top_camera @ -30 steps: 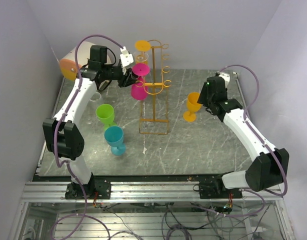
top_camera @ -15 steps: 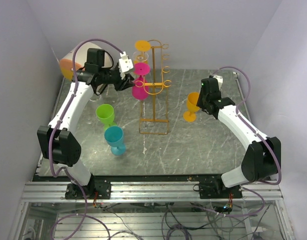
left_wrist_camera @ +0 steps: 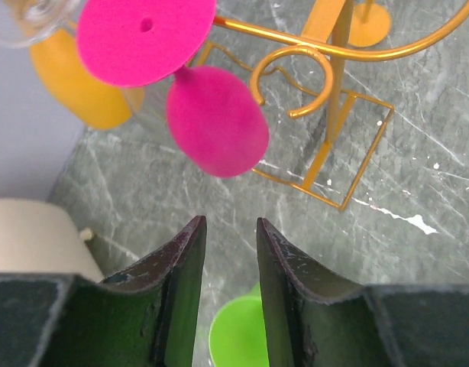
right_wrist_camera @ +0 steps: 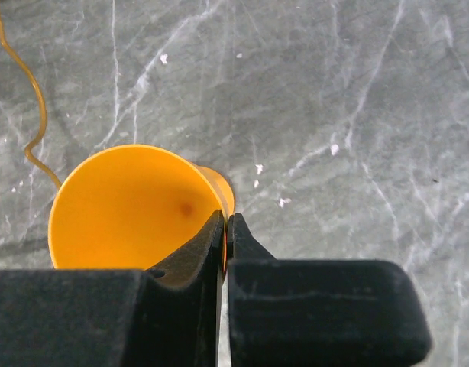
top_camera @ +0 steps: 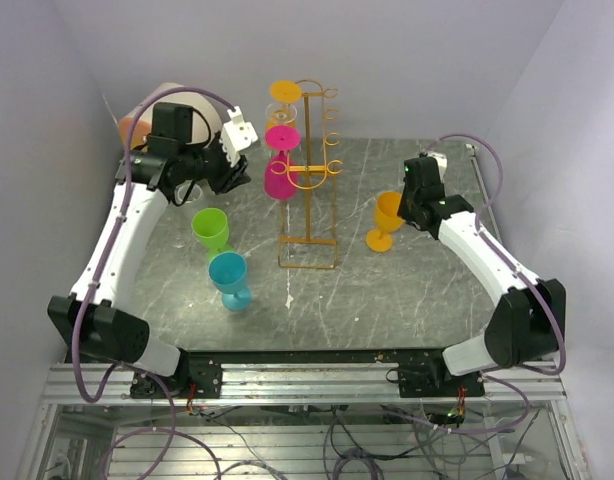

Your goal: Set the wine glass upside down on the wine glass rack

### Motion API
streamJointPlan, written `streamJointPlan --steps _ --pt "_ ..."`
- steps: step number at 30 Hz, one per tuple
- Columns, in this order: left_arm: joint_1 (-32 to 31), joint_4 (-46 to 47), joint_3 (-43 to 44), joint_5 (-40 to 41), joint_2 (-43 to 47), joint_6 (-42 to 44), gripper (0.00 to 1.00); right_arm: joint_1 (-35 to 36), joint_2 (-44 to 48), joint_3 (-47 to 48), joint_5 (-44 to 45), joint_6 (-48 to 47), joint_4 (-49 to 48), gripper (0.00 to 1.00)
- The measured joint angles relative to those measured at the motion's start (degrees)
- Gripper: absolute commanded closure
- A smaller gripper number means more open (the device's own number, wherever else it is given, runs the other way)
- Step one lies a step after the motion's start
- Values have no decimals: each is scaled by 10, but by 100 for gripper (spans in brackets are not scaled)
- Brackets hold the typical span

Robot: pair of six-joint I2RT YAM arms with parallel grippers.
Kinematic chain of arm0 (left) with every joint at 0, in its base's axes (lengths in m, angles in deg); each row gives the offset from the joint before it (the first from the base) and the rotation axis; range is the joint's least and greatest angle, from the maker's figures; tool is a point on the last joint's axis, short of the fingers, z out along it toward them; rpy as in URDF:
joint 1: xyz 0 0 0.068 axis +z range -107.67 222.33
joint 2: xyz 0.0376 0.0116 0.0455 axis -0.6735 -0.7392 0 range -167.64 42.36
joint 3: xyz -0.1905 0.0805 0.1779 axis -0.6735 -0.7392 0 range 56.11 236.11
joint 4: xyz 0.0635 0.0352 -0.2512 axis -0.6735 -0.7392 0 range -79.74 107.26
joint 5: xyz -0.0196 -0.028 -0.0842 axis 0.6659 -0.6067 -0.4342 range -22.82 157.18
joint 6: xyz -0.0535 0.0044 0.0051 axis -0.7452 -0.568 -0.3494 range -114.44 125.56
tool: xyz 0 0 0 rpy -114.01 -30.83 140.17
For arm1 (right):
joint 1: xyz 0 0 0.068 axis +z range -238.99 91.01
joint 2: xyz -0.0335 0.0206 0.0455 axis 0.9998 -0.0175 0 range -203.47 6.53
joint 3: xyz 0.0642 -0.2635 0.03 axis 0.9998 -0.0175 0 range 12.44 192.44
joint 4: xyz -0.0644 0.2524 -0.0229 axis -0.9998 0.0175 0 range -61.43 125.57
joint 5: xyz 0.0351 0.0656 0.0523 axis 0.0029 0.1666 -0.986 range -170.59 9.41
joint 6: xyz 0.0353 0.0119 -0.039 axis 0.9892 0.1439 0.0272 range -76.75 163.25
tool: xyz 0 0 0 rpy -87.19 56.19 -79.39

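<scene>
Right of the rack [top_camera: 307, 150], my right gripper [right_wrist_camera: 225, 229] pinches shut on what seems the rim of the upright orange glass [right_wrist_camera: 127, 206], to lift and flip it; my left gripper [left_wrist_camera: 228, 252] hangs part-open, empty.

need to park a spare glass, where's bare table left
Widest bare patch: the table on the near side of the wine glass rack, between the blue glass and the right arm. A smaller one lies beyond the orange glass. Crowded on the left, around the green glass.

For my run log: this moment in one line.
left claw: open, empty | right claw: shut on upright orange wine glass | pink wine glass: inverted on yellow wire rack
</scene>
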Motion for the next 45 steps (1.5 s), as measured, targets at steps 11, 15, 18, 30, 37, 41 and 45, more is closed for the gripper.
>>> streamJointPlan --steps 11,15,18,30,37,41,45 --pt "0 -92 130 128 104 -255 4 0 214 111 9 -41 6 100" --pt "9 -55 138 67 115 -401 4 0 291 107 2 -53 -110 100" --pt "45 26 127 -9 110 -554 4 0 312 94 -16 -53 -206 100" --pt "75 297 89 -21 23 -1112 4 89 244 -41 1 -87 -554 100" --pt "49 350 90 -1 4 -1224 4 228 128 -66 29 -216 -840 100" --pt "39 367 86 1 3 -1251 4 271 62 -62 37 -280 -957 100" --pt "37 384 78 1 -2 -1274 0 314 2 -38 36 -333 -1027 100"
